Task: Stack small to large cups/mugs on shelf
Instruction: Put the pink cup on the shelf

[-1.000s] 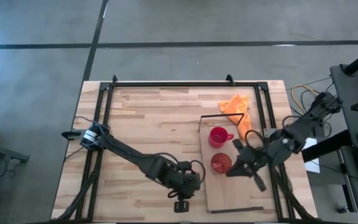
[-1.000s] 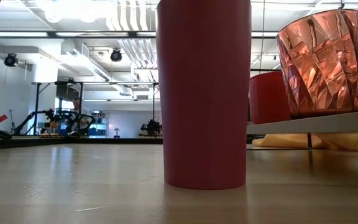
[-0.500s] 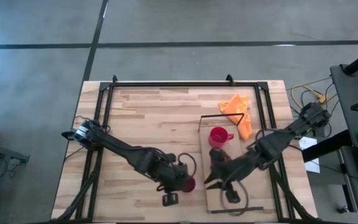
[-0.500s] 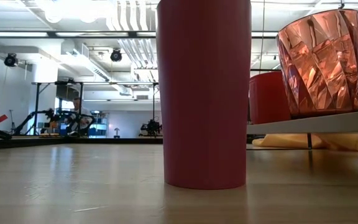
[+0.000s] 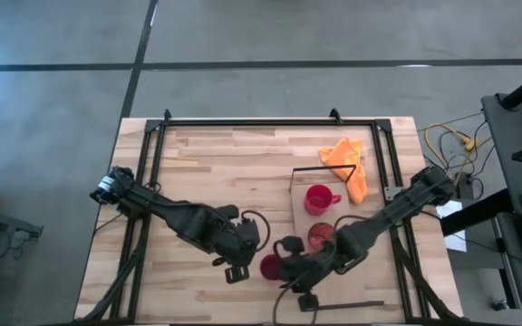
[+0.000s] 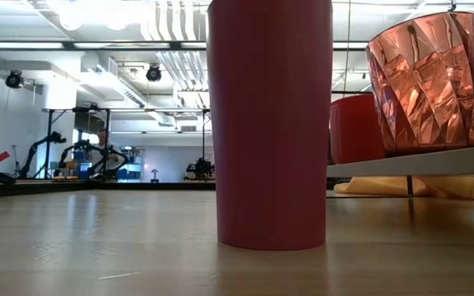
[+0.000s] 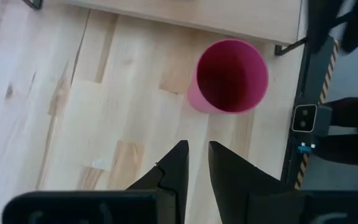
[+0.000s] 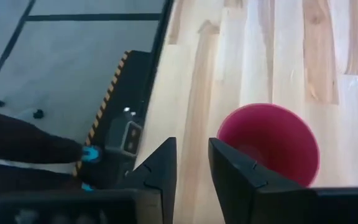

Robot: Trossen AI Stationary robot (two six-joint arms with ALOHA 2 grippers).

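The magenta-purple cup (image 5: 269, 266) stands upright on the counter (image 5: 216, 172), just off the near left corner of the shelf (image 5: 381, 282). It is a plain, tall tumbler with smooth, slightly flaring walls and an open mouth; in the low view it fills the middle of the picture as a matte pink-red column (image 6: 270, 123). No print or label shows on it.

On the shelf, a pale board with thin dark edging, sit the other two. The red mug (image 5: 316, 198) has an opaque body and a side handle pointing toward the orange cloth (image 5: 347, 161). The orange-red translucent cup (image 5: 321, 236) is faceted and glossy, catching ceiling lights in the low view (image 6: 425, 82), and stands raised on the shelf edge there.

The left gripper (image 5: 234, 263) hovers just left of the magenta cup, its jaws nearly closed with a thin gap and holding nothing (image 7: 195, 163). The right gripper (image 5: 290, 272) is just right of the same cup, jaws narrowly apart and empty (image 8: 191, 163), with the cup's rim beside them.

No readable writing appears anywhere.
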